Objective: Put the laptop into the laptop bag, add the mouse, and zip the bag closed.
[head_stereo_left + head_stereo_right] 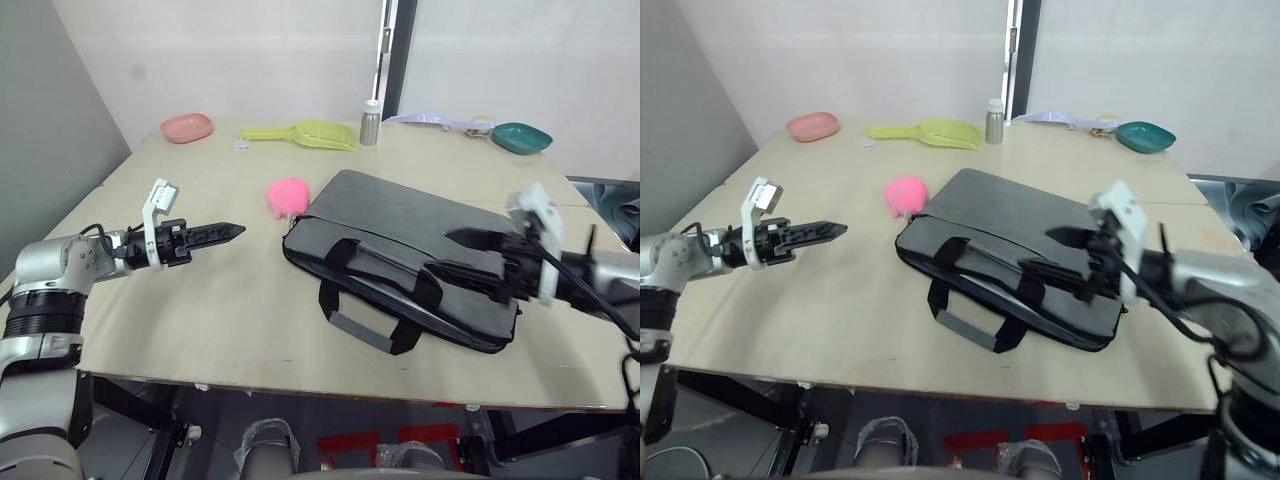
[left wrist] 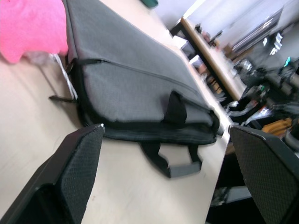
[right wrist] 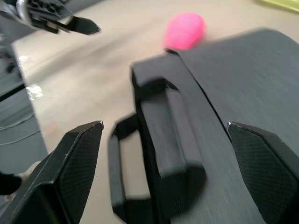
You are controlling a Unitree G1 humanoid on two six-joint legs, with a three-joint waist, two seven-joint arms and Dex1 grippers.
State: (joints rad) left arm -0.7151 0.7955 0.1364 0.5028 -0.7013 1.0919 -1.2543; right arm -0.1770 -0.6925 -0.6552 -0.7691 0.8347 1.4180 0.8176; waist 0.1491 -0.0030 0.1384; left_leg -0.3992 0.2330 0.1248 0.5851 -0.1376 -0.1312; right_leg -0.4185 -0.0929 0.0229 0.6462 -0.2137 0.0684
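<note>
The grey laptop bag (image 1: pixel 405 258) lies flat on the table (image 1: pixel 200 300) with its handles (image 1: pixel 365 300) spilling toward the near edge. No laptop or mouse lies out on the table, so I judge both are already inside and the step in hand is the zipping, though the bag's contents cannot be checked.

The right gripper (image 1: pixel 478 265) hovers just over the bag's near right corner, its fingers spread wide and holding nothing. The black strap and zip edge lie directly ahead of and below it. The left gripper (image 1: pixel 228 232) hangs above bare table well to the left of the bag, with nothing in its grasp. From the head views its fingers look like one dark point, but the left wrist view shows them set wide apart, with the bag's long zipped side straight ahead between them.

The next move, as I read it, calls for finding the zip pull, which I cannot pick out in any view, closing the left gripper's fingers on it and drawing it along the seam. The right gripper would need to come down and pin the bag so it does not slide.

The right wrist view shows the left gripper beyond the bag and the pink plush toy (image 3: pixel 184 31) touching the bag's far corner. The head views show the pink dish (image 1: pixel 187 127), yellow scoop (image 1: pixel 300 133), small bottle (image 1: pixel 370 122) and teal bowl (image 1: pixel 521 137) along the table's far edge.
</note>
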